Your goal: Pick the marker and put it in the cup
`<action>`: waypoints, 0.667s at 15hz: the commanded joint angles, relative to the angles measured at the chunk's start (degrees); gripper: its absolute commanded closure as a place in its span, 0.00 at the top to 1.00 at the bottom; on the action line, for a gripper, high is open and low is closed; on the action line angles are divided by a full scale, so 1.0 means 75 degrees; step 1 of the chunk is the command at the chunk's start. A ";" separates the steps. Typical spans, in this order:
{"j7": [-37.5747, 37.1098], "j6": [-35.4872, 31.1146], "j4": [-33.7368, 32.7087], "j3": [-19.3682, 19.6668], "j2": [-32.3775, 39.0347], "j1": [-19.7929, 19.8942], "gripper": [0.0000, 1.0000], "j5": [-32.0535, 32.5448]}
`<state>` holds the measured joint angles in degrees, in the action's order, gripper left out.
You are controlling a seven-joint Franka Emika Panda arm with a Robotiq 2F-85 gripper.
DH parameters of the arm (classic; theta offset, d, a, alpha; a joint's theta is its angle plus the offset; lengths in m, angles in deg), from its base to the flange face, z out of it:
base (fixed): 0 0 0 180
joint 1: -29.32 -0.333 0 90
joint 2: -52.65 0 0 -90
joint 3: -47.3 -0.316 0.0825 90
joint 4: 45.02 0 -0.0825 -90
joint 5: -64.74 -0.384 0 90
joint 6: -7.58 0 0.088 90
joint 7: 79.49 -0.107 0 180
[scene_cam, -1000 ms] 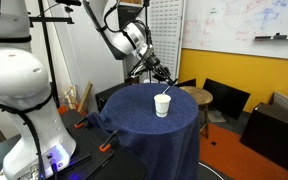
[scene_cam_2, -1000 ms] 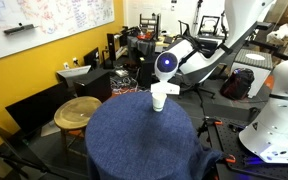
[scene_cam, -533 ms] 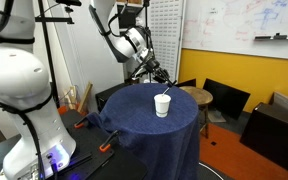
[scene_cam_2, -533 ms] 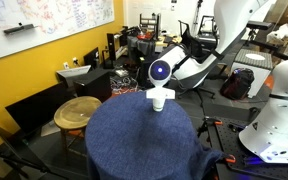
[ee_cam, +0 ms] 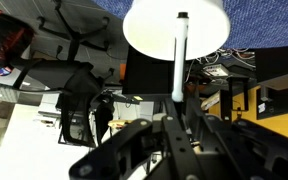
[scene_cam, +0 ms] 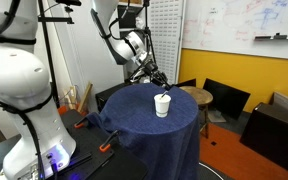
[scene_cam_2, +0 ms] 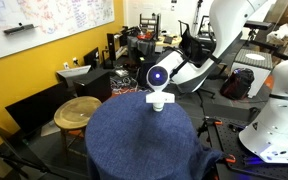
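- White cup [ee_cam: 149,30] lines up under the marker [ee_cam: 179,55], which your tool [ee_cam: 177,112] clamps.
- You're at placing: lower a touch, then release inside the rim.

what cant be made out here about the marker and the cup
- Marker tip: in the wrist view it overlaps the cup mouth, but whether it is inside or above cannot be told.
- Marker in both exterior views: too small to pick out against the arm.
- Cup's far rim: cut off by the wrist view's top edge.
- Gripper: dark and blurred in the wrist view; in an exterior view the arm's round joint hides it.
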<state>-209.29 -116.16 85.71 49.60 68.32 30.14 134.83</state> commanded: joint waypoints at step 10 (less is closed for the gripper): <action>-0.0157 0.0572 0.0059 -0.0075 -0.0323 -0.0105 1.00 -0.0144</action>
<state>-209.30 -114.33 85.68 49.33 67.91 30.01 134.20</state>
